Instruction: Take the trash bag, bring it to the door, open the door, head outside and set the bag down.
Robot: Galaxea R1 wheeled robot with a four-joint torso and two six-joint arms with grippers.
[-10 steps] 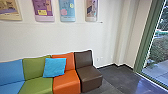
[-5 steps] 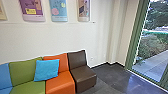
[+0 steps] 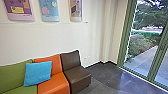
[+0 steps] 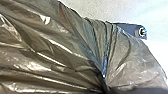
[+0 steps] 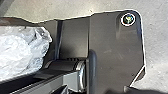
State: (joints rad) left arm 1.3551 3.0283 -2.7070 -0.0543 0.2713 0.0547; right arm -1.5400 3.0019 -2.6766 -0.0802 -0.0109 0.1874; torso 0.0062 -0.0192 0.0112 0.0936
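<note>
The trash bag [image 4: 50, 50], brownish-grey shiny plastic, spreads wide in the left wrist view. Its folds draw tightly together at my left gripper [image 4: 104, 81], which is shut on it. Pale, crumpled translucent plastic [image 5: 22, 51] shows beside the robot's dark base in the right wrist view; whether it is part of the same bag I cannot tell. A green-framed glass door or window [image 3: 154, 58] stands at the right of the head view, with a paved path [image 3: 147, 56] and plants behind the glass.
A row of green, orange and brown seats [image 3: 76, 75] runs along the white wall, with a blue cushion [image 3: 38, 73] on it. Posters [image 3: 50, 10] hang above. Dark floor [image 3: 106, 75] stretches from the brown seat toward the glass.
The head camera has turned to the right: seats and posters have shifted left in its picture, and more of the green-framed glass and the path outside shows.
</note>
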